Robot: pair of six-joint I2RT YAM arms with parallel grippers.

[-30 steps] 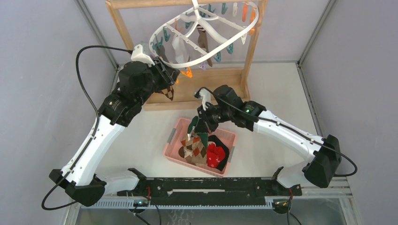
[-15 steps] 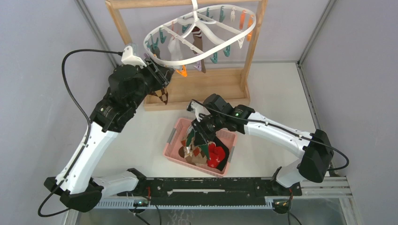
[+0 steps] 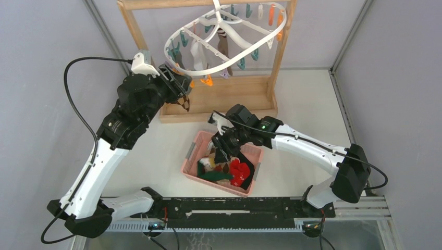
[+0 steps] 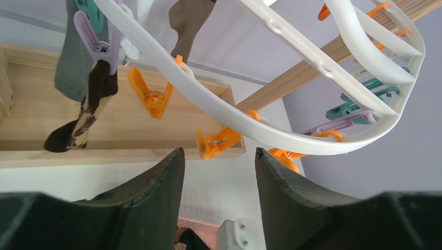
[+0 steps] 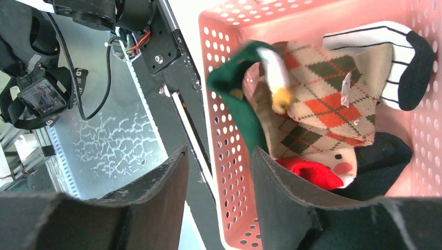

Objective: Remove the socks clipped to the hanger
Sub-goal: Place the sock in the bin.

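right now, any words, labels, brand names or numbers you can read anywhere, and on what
No text is readable in any view.
Black strap below the table edge: pale marks, too blurred to read.
White tag on the argyle sock: too small to tell whether it carries print.
Hanger and pink basket: no markings visible.

We saw the hanger point(image 3: 229, 65) cut off at its hook by the top edge; the green sock point(image 5: 232, 80) in the basket point(image 5: 229, 172) was blurred, the basket itself cropped.

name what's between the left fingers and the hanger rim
An orange clip, dangling from the hanger rim above the left fingers; the left wrist view shows it.
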